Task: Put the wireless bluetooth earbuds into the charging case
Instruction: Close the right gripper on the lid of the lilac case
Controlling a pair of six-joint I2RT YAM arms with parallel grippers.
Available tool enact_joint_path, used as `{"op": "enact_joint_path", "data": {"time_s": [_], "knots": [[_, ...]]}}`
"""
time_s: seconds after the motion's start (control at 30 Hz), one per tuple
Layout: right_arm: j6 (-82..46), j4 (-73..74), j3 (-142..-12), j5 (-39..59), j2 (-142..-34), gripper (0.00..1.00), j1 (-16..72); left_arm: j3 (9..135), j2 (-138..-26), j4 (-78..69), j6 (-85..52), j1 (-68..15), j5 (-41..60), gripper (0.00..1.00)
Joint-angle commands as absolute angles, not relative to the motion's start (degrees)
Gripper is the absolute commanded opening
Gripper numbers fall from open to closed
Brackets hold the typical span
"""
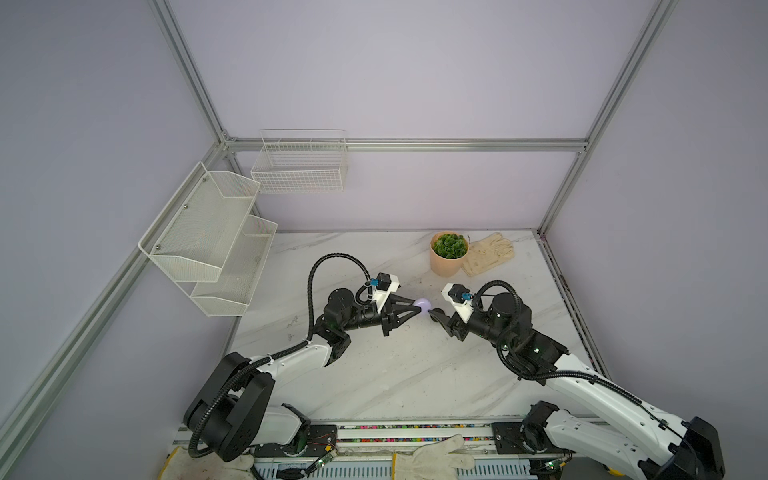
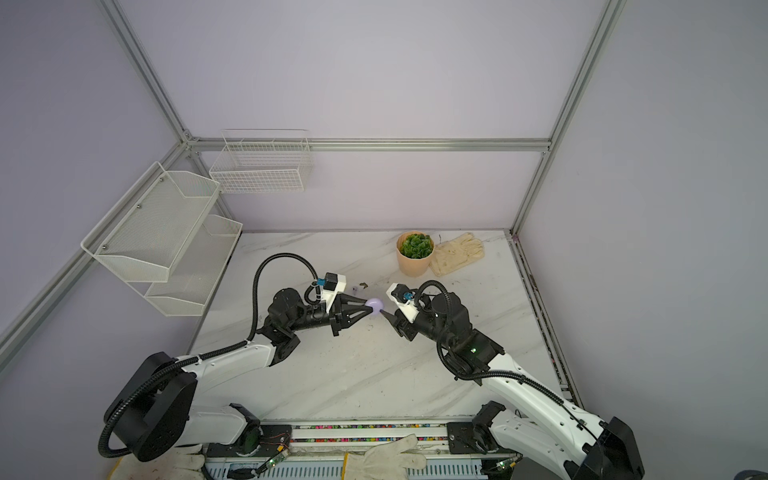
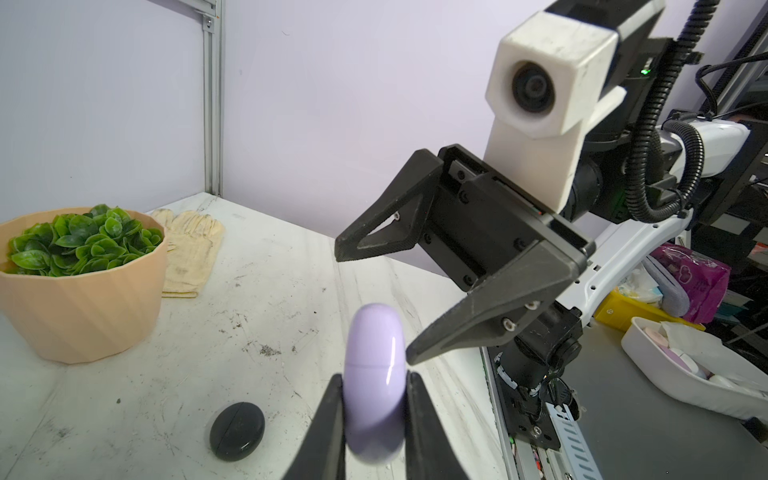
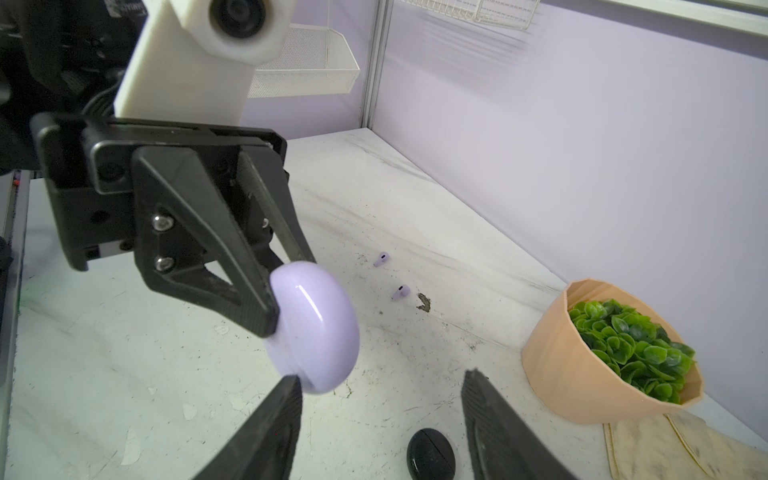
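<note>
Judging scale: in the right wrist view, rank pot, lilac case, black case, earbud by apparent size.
1. Pot
2. Lilac case, held aloft, maybe nearer the camera; lead over black case unsure
3. Black case
4. Earbud

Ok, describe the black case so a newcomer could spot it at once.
Start at the peach plant pot at the back of the marble table, then come forward toward the middle. The black case lies flat on the tabletop there, a dark closed pebble, unlike the lilac case that the left gripper holds in the air.
</note>
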State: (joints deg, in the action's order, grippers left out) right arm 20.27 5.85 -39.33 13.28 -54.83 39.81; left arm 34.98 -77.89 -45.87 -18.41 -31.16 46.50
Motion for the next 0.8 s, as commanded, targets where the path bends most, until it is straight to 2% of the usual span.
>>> {"op": "enact_joint_path", "data": {"time_s": [0.0, 0.77], "knots": [[21.88, 8.6, -41.4, 13.89, -55.24, 0.64, 40.22, 33.46, -78.03, -49.42, -17.58, -31.19, 47.55, 0.0], [23.33, 7.82, -44.12, 8.55, -56.66, 0.64, 40.61, 34.1, -78.22, -48.42, -17.74, -31.12, 48.6, 0.0]]}}
